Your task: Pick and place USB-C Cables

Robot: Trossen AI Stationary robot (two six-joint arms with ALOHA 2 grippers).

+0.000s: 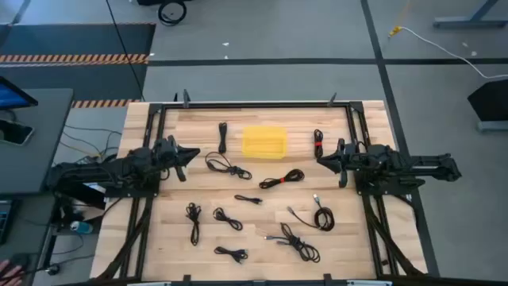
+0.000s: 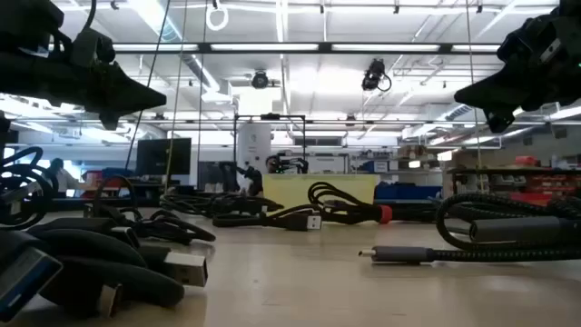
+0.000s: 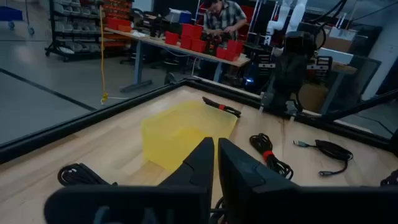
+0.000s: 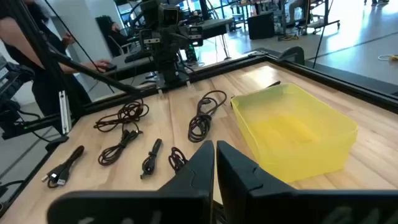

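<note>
- While both arms hang above the wooden table (image 1: 262,230), the left gripper (image 1: 194,154) sits over the table's left side, fingers pressed together, holding nothing.
- Right gripper (image 1: 321,158) mirrors it over the right side, pointing inward, fingers likewise clenched on nothing.
- Yellow tray (image 1: 263,141) lies at the far centre of the table, between the two grippers; nothing visible inside it.
- USB-C Cables (image 1: 281,179) are all loose on the wood, none in the tray.
- One straight black bundle (image 1: 223,137) lies just left of the tray; one red-banded bundle (image 1: 318,143) just right of it, near the right gripper.
- Loose coil (image 1: 225,165) sits near the tray's front-left corner; the red-banded cable lies front-right of the tray.
- Remaining coils are scattered over the near half: a small one (image 1: 248,199) mid-table, two at left (image 1: 193,220), one at the near edge (image 1: 230,253), a tangle (image 1: 298,242) and a thicker coil (image 1: 320,216) at right.
- Low view: connector ends (image 2: 186,266) lie close to the lens, both grippers well above the tabletop.
- A person (image 3: 222,18) stands at a bench beyond the table.
</note>
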